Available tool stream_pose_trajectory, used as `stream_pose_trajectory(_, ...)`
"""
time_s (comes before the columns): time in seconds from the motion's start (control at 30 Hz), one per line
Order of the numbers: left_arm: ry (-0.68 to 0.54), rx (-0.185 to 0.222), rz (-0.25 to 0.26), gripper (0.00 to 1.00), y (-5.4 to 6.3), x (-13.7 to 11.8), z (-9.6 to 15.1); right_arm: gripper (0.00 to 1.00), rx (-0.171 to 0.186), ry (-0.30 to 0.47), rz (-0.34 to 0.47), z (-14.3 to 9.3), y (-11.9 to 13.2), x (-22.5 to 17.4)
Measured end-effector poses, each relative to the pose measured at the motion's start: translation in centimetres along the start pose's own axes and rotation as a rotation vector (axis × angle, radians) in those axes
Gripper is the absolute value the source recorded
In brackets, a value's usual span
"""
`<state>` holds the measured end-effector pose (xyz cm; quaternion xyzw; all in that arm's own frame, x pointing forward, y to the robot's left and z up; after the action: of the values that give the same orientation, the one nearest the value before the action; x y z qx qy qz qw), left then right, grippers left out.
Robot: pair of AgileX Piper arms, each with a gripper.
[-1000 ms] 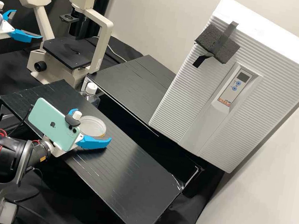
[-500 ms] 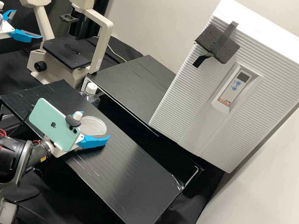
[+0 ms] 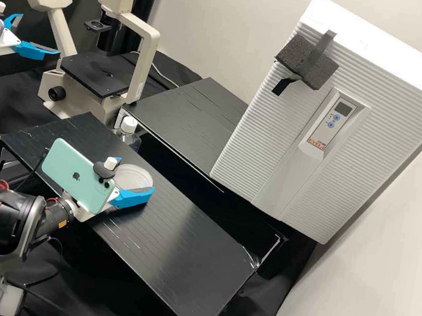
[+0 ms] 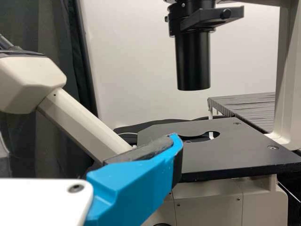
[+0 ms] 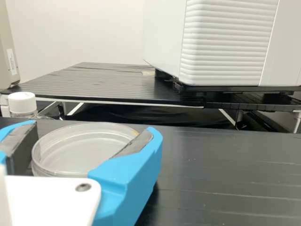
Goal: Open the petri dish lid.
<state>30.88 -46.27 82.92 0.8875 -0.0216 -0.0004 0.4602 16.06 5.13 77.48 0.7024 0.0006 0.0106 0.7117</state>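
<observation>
Petri dish (image 5: 87, 148) held between right jaws (image 3: 135, 175); left jaws (image 3: 39, 34) wide near microscope (image 3: 147, 61).

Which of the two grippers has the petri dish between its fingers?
The right gripper: its blue fingers flank the petri dish, whereas the left gripper hangs near the microscope.
</observation>
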Motion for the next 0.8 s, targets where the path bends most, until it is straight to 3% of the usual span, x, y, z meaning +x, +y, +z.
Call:
stream_pose_trajectory(0.57,0.000,0.000,0.000,1.00,0.0,0.0,0.0,0.00,0.007,0.006,0.011,0.0,0.2,0.0)
stream_pose_trajectory(0.67,0.000,0.000,0.000,1.00,0.0,0.0,0.0,0.00,0.025,0.011,0.033,-0.1,0.7,-0.1)
stream_pose_trajectory(0.8,0.000,0.000,0.000,1.00,0.0,0.0,0.0,0.00,0.083,-0.011,0.094,0.0,1.7,-0.5)
